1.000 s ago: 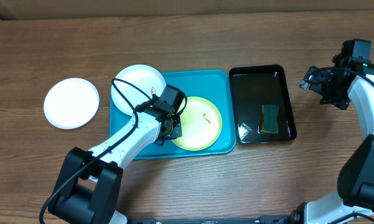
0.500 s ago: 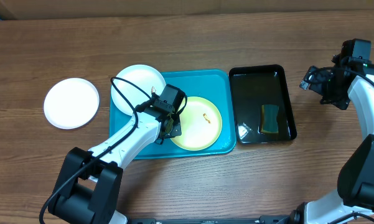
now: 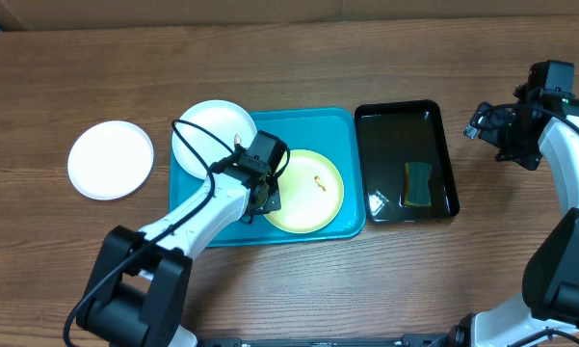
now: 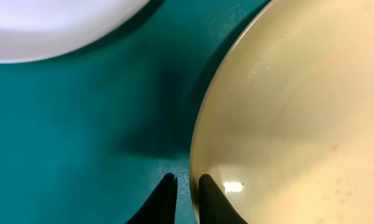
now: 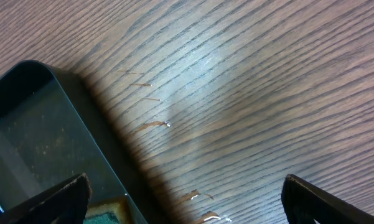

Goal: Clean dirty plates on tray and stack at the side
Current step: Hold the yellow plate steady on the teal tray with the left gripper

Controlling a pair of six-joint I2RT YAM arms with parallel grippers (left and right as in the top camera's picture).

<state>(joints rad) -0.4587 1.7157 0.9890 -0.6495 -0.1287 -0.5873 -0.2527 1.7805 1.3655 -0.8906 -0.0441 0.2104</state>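
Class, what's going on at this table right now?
The left gripper pinches the rim of the smeared yellow-green plate on the turquoise tray. One white plate overlaps the tray's far-left corner; a second white plate lies on the table. The right gripper hangs open beside the black tray holding a sponge.

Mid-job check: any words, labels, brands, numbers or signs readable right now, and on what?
None: no readable text in any view. The turquoise-blue plastic tray, pale yellow-green round plate, two white round plates, glossy black tray and wooden table all look unmarked; the plate's orange squiggle is a smear.
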